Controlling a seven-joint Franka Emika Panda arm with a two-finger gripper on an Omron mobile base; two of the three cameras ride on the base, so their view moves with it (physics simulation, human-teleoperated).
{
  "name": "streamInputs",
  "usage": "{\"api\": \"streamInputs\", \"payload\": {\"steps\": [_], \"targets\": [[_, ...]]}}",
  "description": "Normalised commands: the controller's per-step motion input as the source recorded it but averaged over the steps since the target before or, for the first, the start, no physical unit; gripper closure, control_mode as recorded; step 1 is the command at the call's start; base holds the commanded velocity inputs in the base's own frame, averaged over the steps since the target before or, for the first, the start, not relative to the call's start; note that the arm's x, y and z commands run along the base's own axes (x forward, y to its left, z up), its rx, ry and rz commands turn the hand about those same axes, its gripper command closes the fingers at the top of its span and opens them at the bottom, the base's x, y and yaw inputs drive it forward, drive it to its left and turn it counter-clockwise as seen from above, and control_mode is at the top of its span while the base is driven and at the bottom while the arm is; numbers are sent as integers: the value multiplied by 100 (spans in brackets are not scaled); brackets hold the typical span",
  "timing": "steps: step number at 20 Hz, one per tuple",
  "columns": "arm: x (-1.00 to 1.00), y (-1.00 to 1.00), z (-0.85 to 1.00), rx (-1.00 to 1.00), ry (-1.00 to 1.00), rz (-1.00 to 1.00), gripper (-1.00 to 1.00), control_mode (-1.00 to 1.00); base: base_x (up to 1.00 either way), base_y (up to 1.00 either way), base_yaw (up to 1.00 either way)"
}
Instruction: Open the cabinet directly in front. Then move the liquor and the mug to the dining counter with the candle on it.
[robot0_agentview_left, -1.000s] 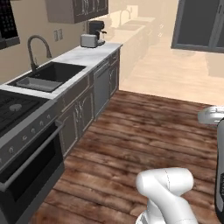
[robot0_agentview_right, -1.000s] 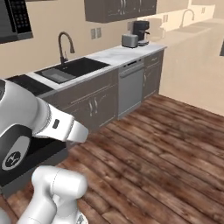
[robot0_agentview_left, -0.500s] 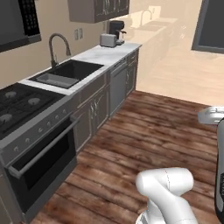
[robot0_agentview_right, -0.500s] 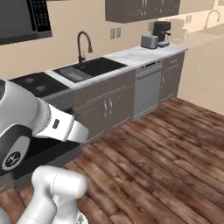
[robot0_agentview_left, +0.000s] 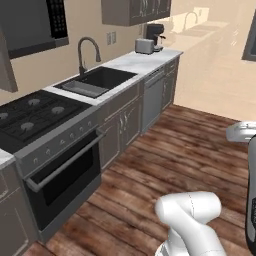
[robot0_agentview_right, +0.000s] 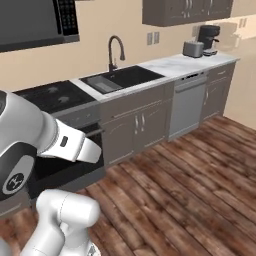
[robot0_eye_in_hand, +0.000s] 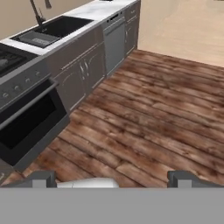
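- Whole scene has slid sideways across both base views over the last second: the base is turning or driving, the kitchen things themselves haven't moved.
- Stove (robot0_agentview_left: 30, 112) and oven (robot0_agentview_left: 62, 175) now sit more fully in the left base view; sink (robot0_agentview_left: 97, 80) and faucet (robot0_agentview_right: 114, 50) have shifted toward centre.
- Toaster (robot0_agentview_right: 192, 48) and coffee machine (robot0_agentview_right: 209, 39) stand at the far end of the worktop (robot0_agentview_left: 145, 59), with the dishwasher (robot0_agentview_right: 187, 110) below.
- Wall cabinet (robot0_agentview_right: 187, 10) with silver handles hangs above that far end, well apart from the arm; doors look closed.
- Gripper (robot0_eye_in_hand: 111, 179) points at bare wood floor (robot0_eye_in_hand: 153, 113), fingertips spread wide, nothing between them.
- Liquor, mug, candle and dining counter: can't place any of them from here.
- Judgement: still travelling, no task step done; the base needs to face the cabinet before any reach for a handle.
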Motion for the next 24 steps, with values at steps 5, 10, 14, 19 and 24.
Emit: {"api": "streamInputs", "payload": {"steps": [5,10,14,19,24], "targets": [[0,0,0,0,0,0,-100,100,-7,40,22],[0,0,0,0,0,0,-100,100,-9,51,14],[0,0,0,0,0,0,-100,100,-8,57,9],[0,0,0,0,0,0,-100,100,-2,64,2],[0,0,0,0,0,0,-100,100,0,65,0]]}}
